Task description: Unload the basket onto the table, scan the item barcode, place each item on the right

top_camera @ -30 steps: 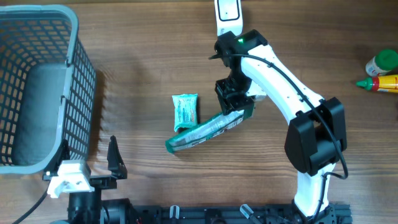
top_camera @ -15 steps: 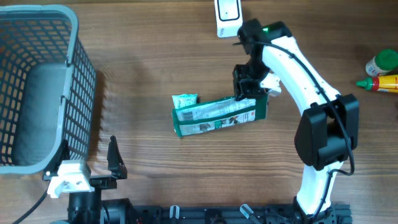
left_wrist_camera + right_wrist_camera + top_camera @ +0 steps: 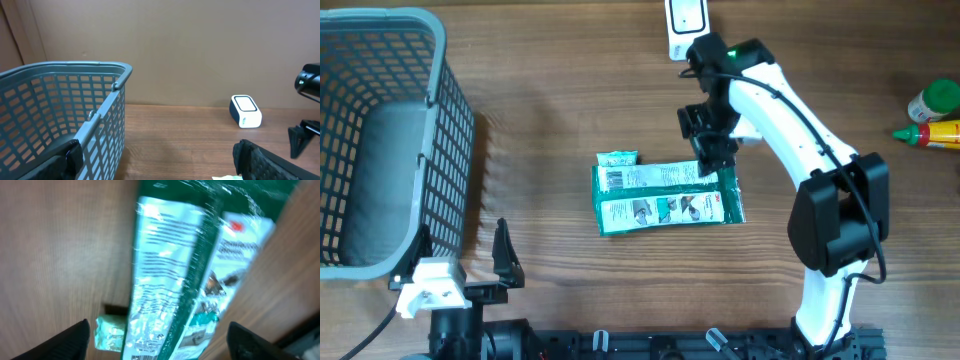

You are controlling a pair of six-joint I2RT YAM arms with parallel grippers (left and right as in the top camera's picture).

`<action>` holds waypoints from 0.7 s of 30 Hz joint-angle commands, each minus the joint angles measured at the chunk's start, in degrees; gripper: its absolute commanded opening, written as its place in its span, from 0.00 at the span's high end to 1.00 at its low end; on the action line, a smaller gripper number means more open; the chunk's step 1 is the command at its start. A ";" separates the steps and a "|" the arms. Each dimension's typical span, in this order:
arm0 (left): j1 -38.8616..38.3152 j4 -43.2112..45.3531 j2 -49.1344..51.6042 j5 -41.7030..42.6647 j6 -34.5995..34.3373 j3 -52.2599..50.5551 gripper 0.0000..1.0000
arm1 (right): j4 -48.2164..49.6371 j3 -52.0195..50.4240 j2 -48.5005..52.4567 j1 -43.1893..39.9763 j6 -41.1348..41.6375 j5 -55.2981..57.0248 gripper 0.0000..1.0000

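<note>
Change: a second ago we had the green package (image 3: 665,198) hanging on edge, pinched at its right end by the right gripper (image 3: 713,160); it now lies flat at frame centre, printed face up
Jaws after the change: in the right wrist view the fingers (image 3: 75,339) stand wide apart at the lower corners, with nothing held between them
Meaning for the task: we read this as a put-down, perhaps to turn or re-grip the package; we can pick out a barcode at the package's left end, and we judge the scan as not yet done
Basket (image 3: 430,120): grey mesh, upper left of the overhead frame, no item visible in it
Left gripper (image 3: 157,152): parked at the lower left beside the basket, jaws wide, holding nothing, pointing up the frame
Small packet (image 3: 617,158): pale green, at the package's upper left corner, just beside it or touching; we cannot tell which
Green package, place: on the wooden table (image 3: 550,100), long side running left to right, well below the scanner
Right arm, pose: base at the lower right edge, elbow raised right of centre, white forearm slanting up and left, wrist bent so the gripper points down over the package's upper right edge
Scanner (image 3: 685,25): white, top edge of the frame, well apart from the package
Far right: green-capped bottle (image 3: 935,100) and yellow bottle (image 3: 935,133), untouched, clear of both arms
</note>
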 commanded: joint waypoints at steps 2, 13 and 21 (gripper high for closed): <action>0.46 0.13 -0.50 -0.15 -0.55 -0.15 0.00 | 2.01 1.53 0.90 -3.02 -25.94 1.09 0.04; 0.46 0.13 -0.50 -0.15 -0.55 -0.15 0.00 | -5.20 1.46 -6.23 -2.14 -50.25 12.15 0.04; 0.46 0.13 -0.50 -0.15 -0.55 -0.15 0.00 | -4.90 -7.08 -30.23 -0.87 -56.92 18.03 0.02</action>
